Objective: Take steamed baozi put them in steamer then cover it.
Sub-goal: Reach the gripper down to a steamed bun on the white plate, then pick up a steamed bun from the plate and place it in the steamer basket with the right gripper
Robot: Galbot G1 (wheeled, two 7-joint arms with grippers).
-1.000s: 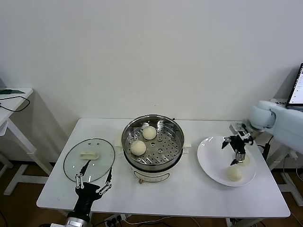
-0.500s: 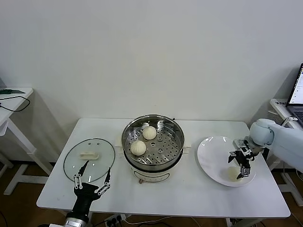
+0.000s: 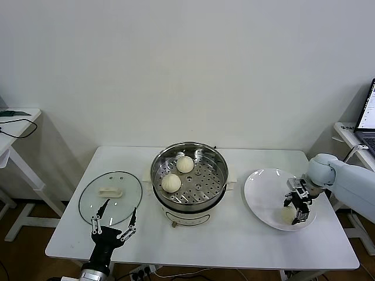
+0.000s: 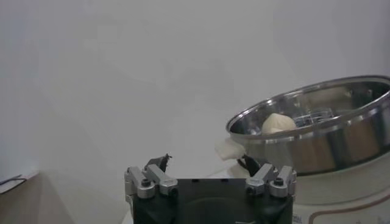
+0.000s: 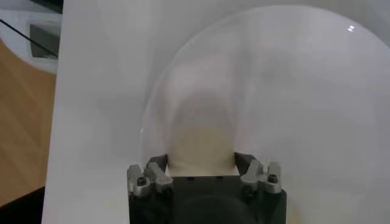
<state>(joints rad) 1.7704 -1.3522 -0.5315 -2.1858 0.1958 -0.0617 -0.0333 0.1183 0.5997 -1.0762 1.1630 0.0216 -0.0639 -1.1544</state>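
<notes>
The steel steamer (image 3: 218, 170) stands mid-table on its cream base, with two steamed baozi (image 3: 185, 164) (image 3: 171, 182) on the perforated tray. At the right, my right gripper (image 3: 295, 209) is down on the white plate (image 3: 261, 196), closing on a steamed baozi (image 3: 286, 215). The right wrist view shows that baozi (image 5: 201, 143) between both fingers of the right gripper (image 5: 201, 160). The glass cover (image 3: 126, 202) lies flat at the left. My left gripper (image 3: 115, 219) waits open at the table's front edge, just in front of the cover. From its wrist, the left gripper (image 4: 204, 161) faces the wall, with the steamer (image 4: 317, 143) off to the right.
A laptop (image 3: 370, 111) sits on a stand past the table's right end. A small side table (image 3: 12, 120) with a cable stands at the far left. The plate (image 5: 292, 91) lies close to the table's right edge.
My right gripper came down from above the plate onto the near baozi, and its fingers began to close around it. The left arm has not moved.
</notes>
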